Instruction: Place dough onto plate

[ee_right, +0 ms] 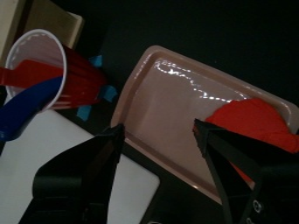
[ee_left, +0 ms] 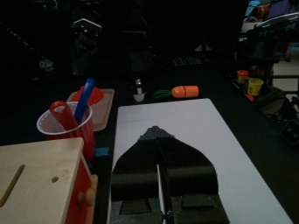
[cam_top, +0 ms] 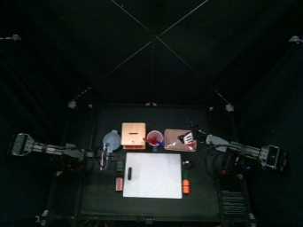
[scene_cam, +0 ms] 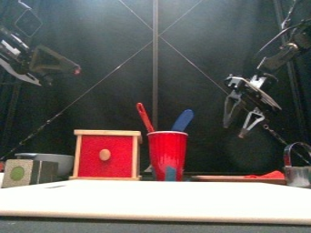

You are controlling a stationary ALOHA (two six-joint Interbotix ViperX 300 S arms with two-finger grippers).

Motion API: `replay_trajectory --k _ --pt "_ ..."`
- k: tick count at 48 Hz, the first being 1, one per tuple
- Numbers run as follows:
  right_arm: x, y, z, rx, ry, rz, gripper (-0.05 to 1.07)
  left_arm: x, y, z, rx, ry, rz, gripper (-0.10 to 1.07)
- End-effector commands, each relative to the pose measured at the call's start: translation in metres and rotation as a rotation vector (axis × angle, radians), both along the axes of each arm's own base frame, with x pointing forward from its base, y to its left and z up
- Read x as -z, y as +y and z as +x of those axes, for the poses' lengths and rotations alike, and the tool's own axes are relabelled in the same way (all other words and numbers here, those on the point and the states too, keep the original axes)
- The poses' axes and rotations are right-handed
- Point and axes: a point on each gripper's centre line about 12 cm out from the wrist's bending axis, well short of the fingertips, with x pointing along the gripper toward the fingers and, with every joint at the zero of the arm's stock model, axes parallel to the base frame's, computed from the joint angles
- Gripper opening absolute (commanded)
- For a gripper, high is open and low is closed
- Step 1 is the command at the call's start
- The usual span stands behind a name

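The dough (ee_right: 254,122), a bright red flattish lump, lies on the plate (ee_right: 176,92), a pale pink shallow dish, near one of its corners. My right gripper (ee_right: 163,144) hovers open well above the plate, nothing between its fingers, the dough off to one side of them. In the front view the right gripper (scene_cam: 249,109) hangs well above the dough (scene_cam: 270,175). From above, the plate (cam_top: 178,141) sits at the table's back right. My left gripper (ee_left: 160,175) is shut and empty, high above the table.
A red cup (scene_cam: 166,155) holding a blue and a red utensil stands left of the plate. Beside it is a wooden box (scene_cam: 105,155) with a red front. The white board (cam_top: 155,175) fills the table's front, with small orange items (cam_top: 187,185) at its sides.
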Motion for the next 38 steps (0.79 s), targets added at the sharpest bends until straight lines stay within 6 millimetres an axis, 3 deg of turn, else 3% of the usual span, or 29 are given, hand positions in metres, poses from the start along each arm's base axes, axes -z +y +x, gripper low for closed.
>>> replay_trajectory --k 1,11,20,38 --pt "-0.014 0.016 0.015 -0.089 -0.073 -0.036 0.95 -0.004 0.0 0.002 -0.002 -0.014 -0.001 0.02" --pt "-0.03 0.073 0.043 -0.361 -0.251 -0.098 0.95 -0.004 0.001 0.002 -0.004 -0.014 -0.003 0.02" --pt "-0.043 0.107 0.055 -0.51 -0.382 -0.121 0.95 -0.003 0.001 0.002 -0.004 -0.012 -0.004 0.02" --pt "-0.062 0.13 0.06 -0.709 -0.535 -0.274 0.95 0.004 0.005 -0.002 -0.071 0.01 -0.118 0.02"
